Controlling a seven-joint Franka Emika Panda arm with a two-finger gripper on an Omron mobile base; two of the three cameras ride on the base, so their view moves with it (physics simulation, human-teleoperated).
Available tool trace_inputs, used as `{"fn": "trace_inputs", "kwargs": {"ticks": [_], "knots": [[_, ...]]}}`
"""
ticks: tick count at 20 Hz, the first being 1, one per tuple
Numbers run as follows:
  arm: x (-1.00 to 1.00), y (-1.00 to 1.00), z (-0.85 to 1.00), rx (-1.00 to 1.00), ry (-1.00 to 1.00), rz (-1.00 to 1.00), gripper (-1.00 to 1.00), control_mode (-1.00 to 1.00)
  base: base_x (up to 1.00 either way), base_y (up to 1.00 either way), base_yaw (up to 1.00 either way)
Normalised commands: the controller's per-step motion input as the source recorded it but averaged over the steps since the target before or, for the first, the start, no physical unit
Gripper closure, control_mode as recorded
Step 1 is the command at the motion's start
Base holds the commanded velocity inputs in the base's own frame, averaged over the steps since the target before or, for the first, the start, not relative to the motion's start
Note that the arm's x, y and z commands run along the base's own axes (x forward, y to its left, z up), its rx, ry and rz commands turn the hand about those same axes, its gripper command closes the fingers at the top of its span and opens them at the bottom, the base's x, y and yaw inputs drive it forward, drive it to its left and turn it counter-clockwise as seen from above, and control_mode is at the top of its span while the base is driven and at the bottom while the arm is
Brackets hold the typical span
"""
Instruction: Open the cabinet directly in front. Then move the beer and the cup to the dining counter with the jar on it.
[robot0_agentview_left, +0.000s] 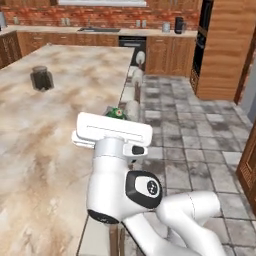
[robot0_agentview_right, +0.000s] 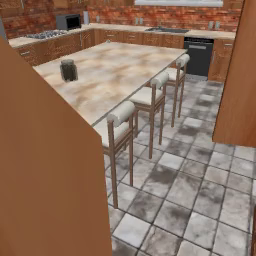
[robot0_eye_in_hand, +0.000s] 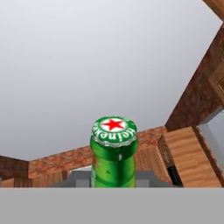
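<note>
left base view: counter takes up the left half, marbled top, arm leaning over its right edge. stools line that edge in the right base view, tiled floor beyond. jar sits well up the counter, far from the hand, also clear in the right base view. beer is right in front of the hand camera, neck and red-star cap upright, rising from about where the tips are; a bit of green with red peeks out past the white hand in the left base view, at or just off the counter edge. grey fingers show on either side of the bottle in the hand view; judged clenched on the beer since it rides centred and steady with the hand.

risks, my read: bottle looks close to the edge, so setting it down here could leave it half off the top and it tips onto the stools or floor. hold seems high, at the neck, so a quick swing could let it slip or lean. letting go before the base touches stone means a drop and roll. cup not spotted here.
</note>
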Motion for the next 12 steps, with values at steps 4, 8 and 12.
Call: {"fn": "trace_inputs", "kwargs": {"ticks": [4, 8, 12], "knots": [[0.00, 0.00, 0.00, 0.00, 0.00, 0.00, 1.00, 1.00, 0.75, -0.71, 0.25], [0.00, 0.00, 0.00, 0.00, 0.00, 0.00, 1.00, 1.00, 1.00, -0.73, 0.16], [0.00, 0.00, 0.00, 0.00, 0.00, 0.00, 1.00, 1.00, 0.98, -0.65, 0.20]]}}
